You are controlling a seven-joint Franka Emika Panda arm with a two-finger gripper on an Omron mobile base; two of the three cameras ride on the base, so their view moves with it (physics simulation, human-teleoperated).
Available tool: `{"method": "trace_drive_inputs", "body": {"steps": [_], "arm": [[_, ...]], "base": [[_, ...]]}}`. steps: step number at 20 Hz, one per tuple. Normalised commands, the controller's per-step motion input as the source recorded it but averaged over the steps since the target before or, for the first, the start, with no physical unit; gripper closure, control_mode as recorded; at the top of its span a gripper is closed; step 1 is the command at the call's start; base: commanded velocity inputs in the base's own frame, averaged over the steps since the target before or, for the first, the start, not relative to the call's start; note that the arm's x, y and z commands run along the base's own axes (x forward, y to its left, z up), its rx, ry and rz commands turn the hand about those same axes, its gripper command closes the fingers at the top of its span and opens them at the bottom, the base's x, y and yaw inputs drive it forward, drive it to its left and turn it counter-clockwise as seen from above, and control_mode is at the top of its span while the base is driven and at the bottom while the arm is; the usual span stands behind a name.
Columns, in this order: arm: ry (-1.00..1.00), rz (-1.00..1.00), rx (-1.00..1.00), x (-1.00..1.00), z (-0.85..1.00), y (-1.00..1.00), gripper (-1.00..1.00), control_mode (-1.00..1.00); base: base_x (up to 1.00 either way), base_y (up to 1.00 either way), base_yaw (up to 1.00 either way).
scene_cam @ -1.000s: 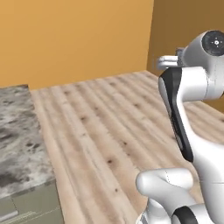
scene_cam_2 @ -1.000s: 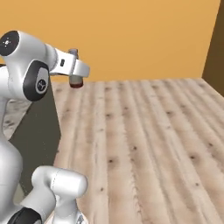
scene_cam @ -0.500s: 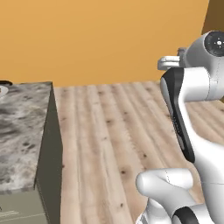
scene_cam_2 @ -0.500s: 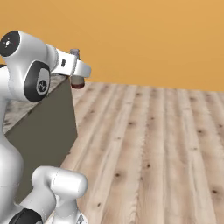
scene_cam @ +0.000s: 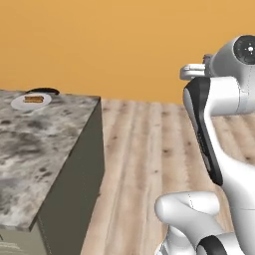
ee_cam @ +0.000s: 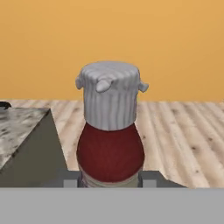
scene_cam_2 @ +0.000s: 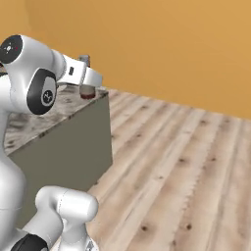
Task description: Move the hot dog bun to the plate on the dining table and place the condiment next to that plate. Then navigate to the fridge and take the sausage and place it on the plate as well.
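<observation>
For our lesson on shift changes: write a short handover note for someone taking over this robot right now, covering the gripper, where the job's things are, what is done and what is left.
Gripper: shut on the condiment bottle, red with a ribbed grey cap, carried in the air beside the marble table.
Plate: at the table's far corner, with the bun already on it.
Done: bun on the plate; condiment picked up.
Left: set the condiment down next to the plate, then drive to the fridge, take the sausage and put it on the plate.
</observation>
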Motion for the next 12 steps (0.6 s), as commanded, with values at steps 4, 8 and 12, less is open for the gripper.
{"method": "trace_drive_inputs", "body": {"steps": [4, 8, 12], "arm": [[0.0, 0.0, 0.0, 0.0, 0.0, 0.0, 1.0, 1.0], [0.0, 0.0, 0.0, 0.0, 0.0, 0.0, 1.0, 1.0], [0.0, 0.0, 0.0, 0.0, 0.0, 0.0, 1.0, 1.0]], "base": [[0.81, -0.51, 0.54], [0.86, -0.49, 0.54], [0.87, -0.49, 0.53]]}}
